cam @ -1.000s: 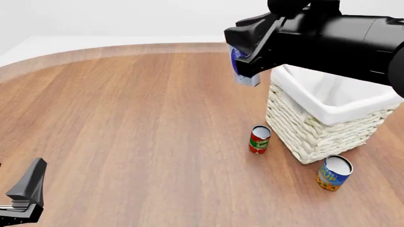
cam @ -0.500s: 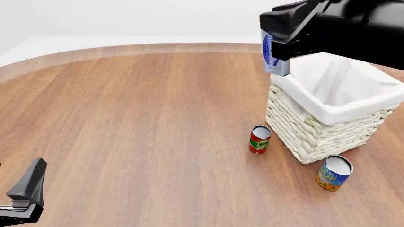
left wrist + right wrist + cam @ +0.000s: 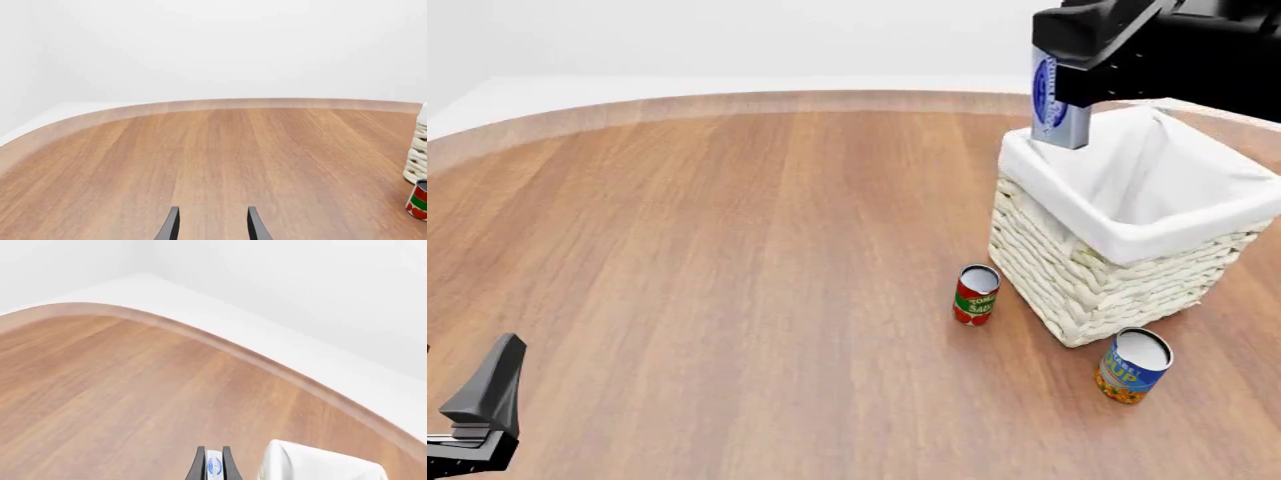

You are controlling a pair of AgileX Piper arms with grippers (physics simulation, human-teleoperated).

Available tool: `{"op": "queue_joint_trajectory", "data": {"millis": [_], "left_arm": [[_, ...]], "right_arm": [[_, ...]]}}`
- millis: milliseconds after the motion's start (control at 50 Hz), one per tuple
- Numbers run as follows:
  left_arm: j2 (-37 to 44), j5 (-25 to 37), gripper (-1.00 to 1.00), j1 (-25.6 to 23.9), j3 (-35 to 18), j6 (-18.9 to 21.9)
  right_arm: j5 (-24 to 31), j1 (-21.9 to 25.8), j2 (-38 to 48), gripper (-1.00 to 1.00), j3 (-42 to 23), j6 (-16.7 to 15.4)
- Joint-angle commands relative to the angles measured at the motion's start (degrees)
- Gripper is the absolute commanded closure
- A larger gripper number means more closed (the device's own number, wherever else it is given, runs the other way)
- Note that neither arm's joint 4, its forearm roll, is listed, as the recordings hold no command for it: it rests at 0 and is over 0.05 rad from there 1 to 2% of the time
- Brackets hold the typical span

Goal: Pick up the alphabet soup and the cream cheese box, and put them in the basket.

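While the right tool (image 3: 1062, 100) grips the cream cheese box (image 3: 1054, 98) on edge above the basket (image 3: 1121, 245) rim's near-left part, carry it further over the lining before letting go.
Only the front view shows the alphabet soup (image 3: 1132, 366) standing on the worktop (image 3: 721, 250) just beside the basket; the tomato can (image 3: 974, 294) shows in the left wrist view too; the right wrist view shows the fingers (image 3: 227, 460) flat against the box; the left wrist view shows the left tool (image 3: 211, 225) parted and empty.

Both arms glossy black w/ blocky housings, thin tapered black fingers (image 3: 172, 227); screws/markings too dark to tell.
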Motion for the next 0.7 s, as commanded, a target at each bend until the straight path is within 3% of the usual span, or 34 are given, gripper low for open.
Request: {"op": "queue_joint_trajectory", "data": {"millis": [20, 700], "left_arm": [[0.0, 0.0, -1.00, 0.0, 0.0, 0.0], [0.0, 0.0, -1.00, 0.0, 0.0, 0.0]], "right_arm": [[0.7, -2.5, -2.0, 1.00, 0.6, 1.0], [1.0, -10.9, -2.7, 1.00, 2.5, 1.4]]}}
